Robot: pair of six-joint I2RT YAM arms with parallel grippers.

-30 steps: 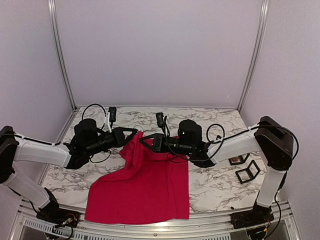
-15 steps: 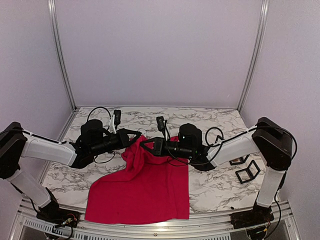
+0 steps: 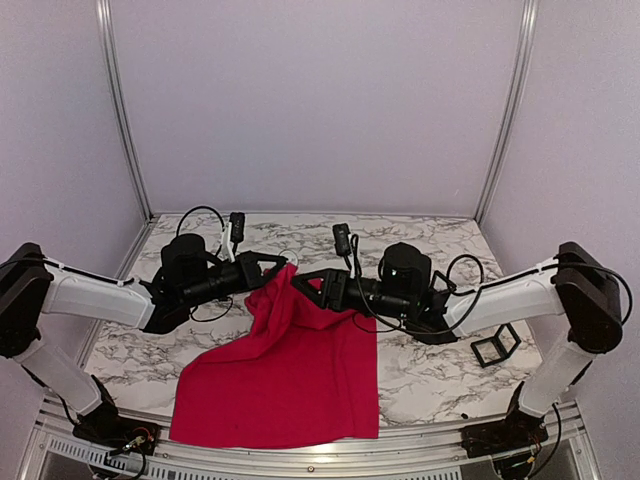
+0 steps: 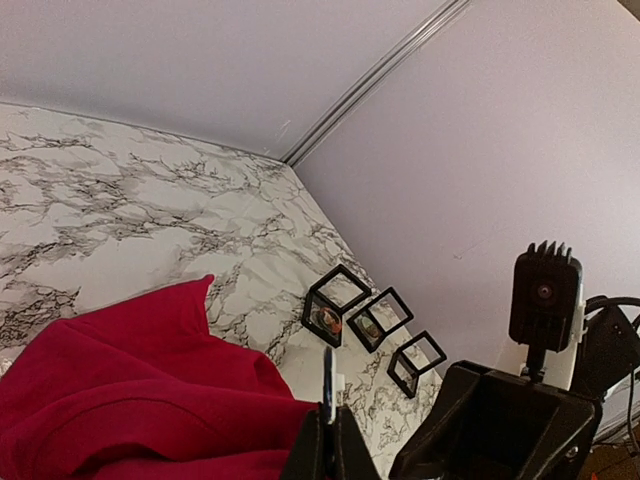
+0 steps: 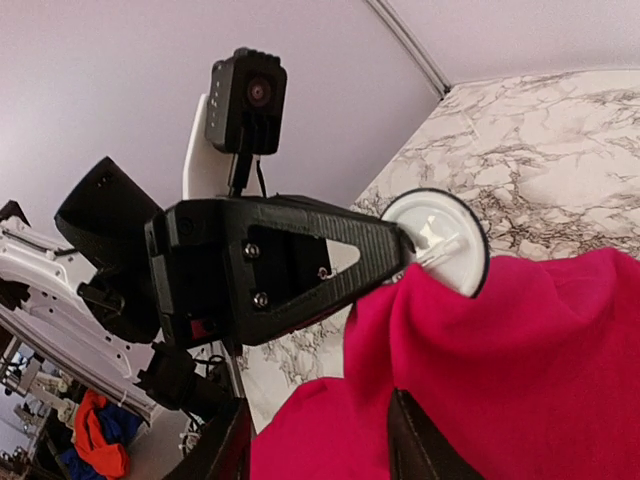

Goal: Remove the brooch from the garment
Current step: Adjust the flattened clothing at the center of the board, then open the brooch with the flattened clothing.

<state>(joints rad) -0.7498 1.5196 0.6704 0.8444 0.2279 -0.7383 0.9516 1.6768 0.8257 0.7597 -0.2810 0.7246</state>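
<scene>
Left pincer (image 5: 398, 250) is clenching the brooch (image 5: 437, 240) by its rim, so you're holding the thing w/ the nearer arm. Brooch is a white disc w/ a black edge. It's sitting at the raised peak of the garment (image 3: 290, 380), up off the tabletop (image 3: 430, 372) and right btwn the two arms.

Disc is standing on edge: flat face is facing the right wrist cam, thin edge is pointing back along the left pincer's own line. A short white stem (image 5: 440, 247) is lying across that face. Can't tell from these views how the pin is running thru the cloth. Red fabric is bunching directly under and beside the disc, touching it, then draping down toward the near edge.

Right pincer (image 3: 305, 283) is sitting just beside the peak, opposite the left one, tips facing it. Its fingers (image 5: 412, 440) are standing apart w/ nothing in the gap, so they're not pinching the cloth.

My read: the coming move is turning on that head-to-head line, brooch going left and cloth holding right. So you're needing the right side gripping firmly, else the shirt is prob. just riding along. Black frame boxes (image 4: 335, 305) are standing well off to the right, not in the way.
</scene>
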